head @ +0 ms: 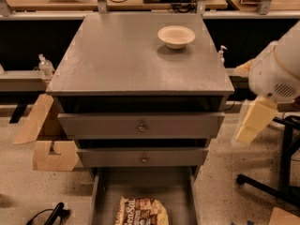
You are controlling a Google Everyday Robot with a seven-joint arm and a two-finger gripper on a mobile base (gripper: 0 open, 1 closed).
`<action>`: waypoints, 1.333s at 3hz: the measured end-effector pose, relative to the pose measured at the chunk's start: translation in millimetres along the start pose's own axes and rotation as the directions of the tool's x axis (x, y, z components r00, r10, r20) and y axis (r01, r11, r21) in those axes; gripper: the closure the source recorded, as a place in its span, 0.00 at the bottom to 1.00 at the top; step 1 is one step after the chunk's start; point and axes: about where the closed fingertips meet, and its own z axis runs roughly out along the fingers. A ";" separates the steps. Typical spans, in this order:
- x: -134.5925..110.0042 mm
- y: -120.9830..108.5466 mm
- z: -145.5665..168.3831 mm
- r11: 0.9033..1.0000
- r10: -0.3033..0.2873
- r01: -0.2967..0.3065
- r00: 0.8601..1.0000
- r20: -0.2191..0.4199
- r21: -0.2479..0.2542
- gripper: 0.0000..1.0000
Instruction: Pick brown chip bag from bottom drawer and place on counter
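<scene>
Speckled beige floor [234, 172]. Light wood bench [28, 1] across back w/ black cables [180, 4] on top, dark space beneath. Cardboard pieces [49, 149] on floor at left; black chair base [267, 186] at right. Clear bottle [45, 65] on low ledge [18, 78], left.

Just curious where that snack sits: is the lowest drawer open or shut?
Open: the bottom drawer is pulled out, with the brown chip bag lying inside. The tool hangs off to the right, away from it.
</scene>
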 end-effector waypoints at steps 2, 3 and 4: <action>59.1 57.3 143.5 0.999 -0.018 0.020 0.999 0.043 -0.047 0.00; 67.1 55.5 202.4 1.000 -0.016 0.017 0.997 0.076 -0.010 0.00; 60.9 36.4 242.3 0.999 -0.001 -0.004 0.994 0.108 0.052 0.00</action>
